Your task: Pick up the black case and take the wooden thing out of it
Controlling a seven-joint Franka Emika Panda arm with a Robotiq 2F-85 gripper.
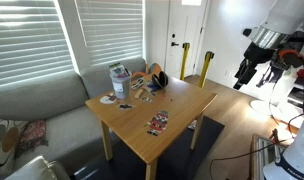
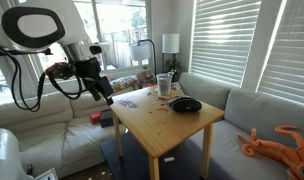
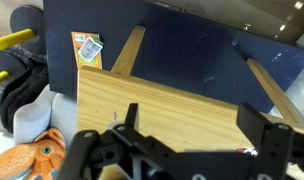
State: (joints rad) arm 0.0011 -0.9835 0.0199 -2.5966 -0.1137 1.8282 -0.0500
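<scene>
The black case [image 1: 157, 77], rounded with a tan-orange edge, lies on the far side of the wooden table [image 1: 162, 105], next to the grey-white cup [image 1: 119, 75]. In the other exterior view the case [image 2: 185, 104] lies at the table's right side, near the cup [image 2: 164, 82]. No wooden thing shows in the case; the inside of the case is hidden. My gripper [image 1: 247, 70] hangs in the air beside the table, well away from the case, as an exterior view also shows [image 2: 100, 92]. In the wrist view its fingers [image 3: 197, 125] are spread wide and empty over the tabletop [image 3: 162, 100]. The case is out of the wrist view.
Flat paper cut-outs [image 1: 157, 123] lie on the table near the front edge and also show in an exterior view [image 2: 129, 103]. A grey sofa [image 1: 42, 110] wraps behind the table. A yellow post [image 1: 205, 65] stands beyond it. An orange plush [image 2: 282, 140] lies on the sofa. A dark rug [image 3: 192, 50] lies under the table.
</scene>
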